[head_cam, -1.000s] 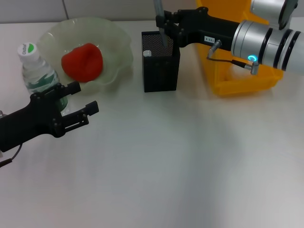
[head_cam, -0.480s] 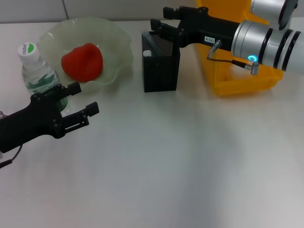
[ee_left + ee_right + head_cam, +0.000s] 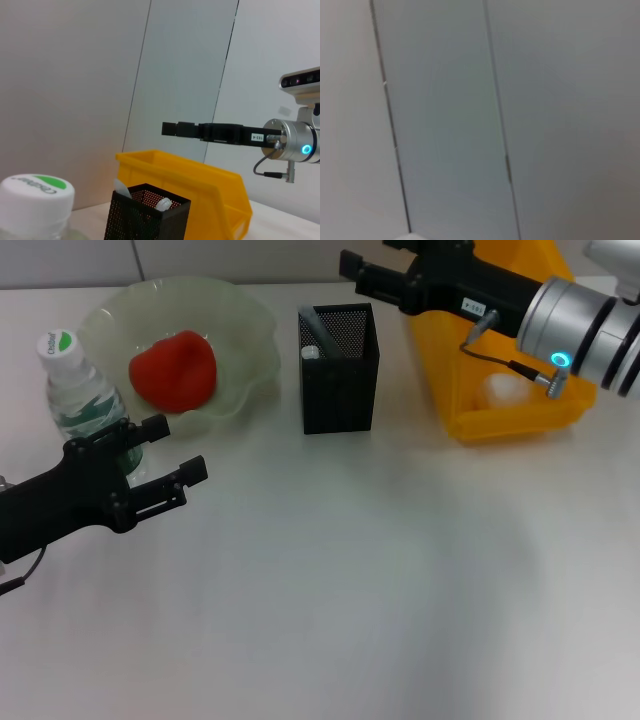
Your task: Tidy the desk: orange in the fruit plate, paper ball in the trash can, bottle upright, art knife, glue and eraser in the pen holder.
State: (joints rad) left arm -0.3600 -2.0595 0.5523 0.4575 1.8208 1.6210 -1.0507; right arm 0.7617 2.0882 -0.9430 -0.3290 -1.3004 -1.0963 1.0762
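Note:
The orange (image 3: 173, 370) lies in the pale green fruit plate (image 3: 245, 325). The bottle (image 3: 78, 388) stands upright at the far left, its cap (image 3: 35, 191) close in the left wrist view. The black mesh pen holder (image 3: 340, 370) holds the grey art knife (image 3: 322, 328) and a white-tipped item (image 3: 310, 353) that may be the glue; the eraser is hidden. The paper ball (image 3: 503, 390) sits in the yellow trash can (image 3: 470, 420). My right gripper (image 3: 362, 262) hangs open and empty, above and behind the holder. My left gripper (image 3: 170, 450) is open beside the bottle.
The fruit plate, pen holder and trash can stand in a row along the back of the white table (image 3: 350, 590). The left wrist view shows the pen holder (image 3: 147, 215), the trash can (image 3: 200, 182) and the right gripper (image 3: 172, 129) before a grey wall.
My right gripper let go of the art knife into the pen holder, then rose and drew back to the right. The left arm has not moved.

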